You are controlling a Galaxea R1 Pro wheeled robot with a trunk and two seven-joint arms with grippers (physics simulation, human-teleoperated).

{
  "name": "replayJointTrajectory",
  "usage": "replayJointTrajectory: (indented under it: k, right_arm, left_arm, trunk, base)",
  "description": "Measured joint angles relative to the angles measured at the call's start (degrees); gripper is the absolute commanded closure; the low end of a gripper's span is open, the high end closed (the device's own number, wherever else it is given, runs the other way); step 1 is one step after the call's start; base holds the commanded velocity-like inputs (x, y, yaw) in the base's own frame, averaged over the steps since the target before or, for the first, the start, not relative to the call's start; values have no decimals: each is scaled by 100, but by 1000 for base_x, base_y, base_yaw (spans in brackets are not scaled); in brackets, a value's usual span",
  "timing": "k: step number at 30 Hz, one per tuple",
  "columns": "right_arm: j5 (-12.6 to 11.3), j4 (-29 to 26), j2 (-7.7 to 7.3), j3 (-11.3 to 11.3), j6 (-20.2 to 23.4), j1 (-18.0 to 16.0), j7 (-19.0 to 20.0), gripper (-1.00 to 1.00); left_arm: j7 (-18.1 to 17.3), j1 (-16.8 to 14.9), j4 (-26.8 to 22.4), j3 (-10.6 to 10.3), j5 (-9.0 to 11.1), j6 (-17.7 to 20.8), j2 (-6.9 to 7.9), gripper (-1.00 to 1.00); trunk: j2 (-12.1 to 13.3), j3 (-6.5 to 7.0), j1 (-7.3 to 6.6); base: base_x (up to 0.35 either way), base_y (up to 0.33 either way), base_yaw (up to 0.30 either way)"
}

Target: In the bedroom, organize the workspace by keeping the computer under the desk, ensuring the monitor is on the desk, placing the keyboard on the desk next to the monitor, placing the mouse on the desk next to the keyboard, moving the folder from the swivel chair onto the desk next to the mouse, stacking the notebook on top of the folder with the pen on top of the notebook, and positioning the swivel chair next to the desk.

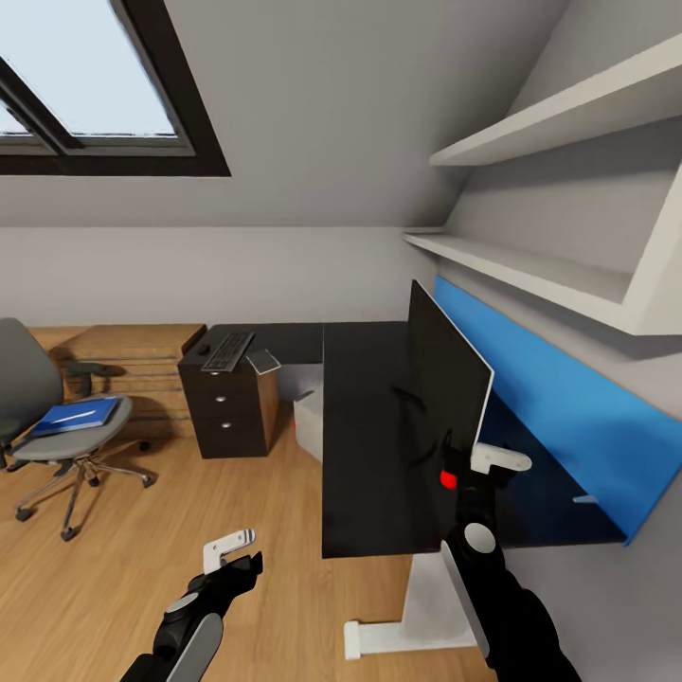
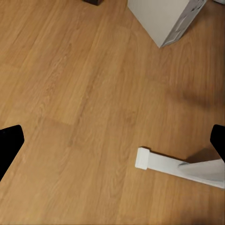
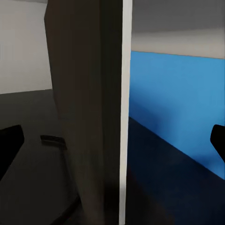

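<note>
Black-screened, silver-edged monitor [image 1: 445, 379] stands on the desk [image 1: 365, 445], its lower corner between the right gripper's [image 1: 474, 462] spread fingers.

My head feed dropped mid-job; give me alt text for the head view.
The right gripper is at the near edge of the monitor standing on the desk. Keyboard lies on the dark drawer cabinet left of the desk; the folder lies on the chair; the left gripper hangs over floor.
</note>
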Motion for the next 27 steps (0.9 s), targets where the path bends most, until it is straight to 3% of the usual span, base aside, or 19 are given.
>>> replayJointTrajectory:
  k: [27]
  right_arm:
    - [7,-1,4,2,2,0,4,-100]
  left_arm:
    - [5,0,18,-54,-2,-4,-6,-100]
  trunk:
    - [0,0,0]
  base:
    - [73,-80,0]
